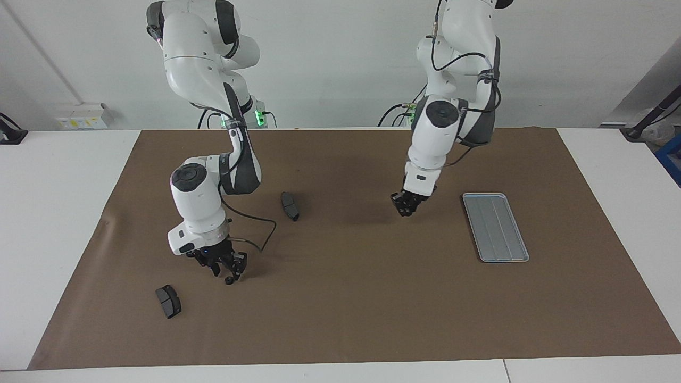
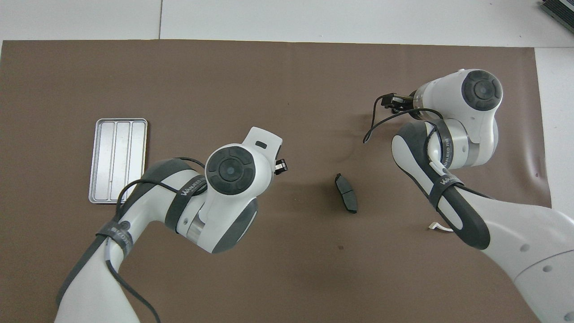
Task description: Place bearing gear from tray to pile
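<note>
The right gripper (image 1: 226,267) hangs open just above a small dark gear (image 1: 229,280) on the mat, near a brake pad (image 1: 168,301); this looks like the drop-off step. The left gripper (image 1: 407,205) is over bare mat between the tray (image 1: 495,250) and a second pad (image 1: 290,206); whether it carries anything, I cannot tell. Next it likely needs a carry toward the pads. Brown mat (image 1: 346,308) covers the white counter (image 1: 53,213); the wall is plain.

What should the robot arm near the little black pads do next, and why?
Probably lift straight up. The right gripper is open, low over the mat, and a small dark part lies right under it, near a brake pad, so it looks put down. The left gripper hangs over the mat beside the tray.
</note>
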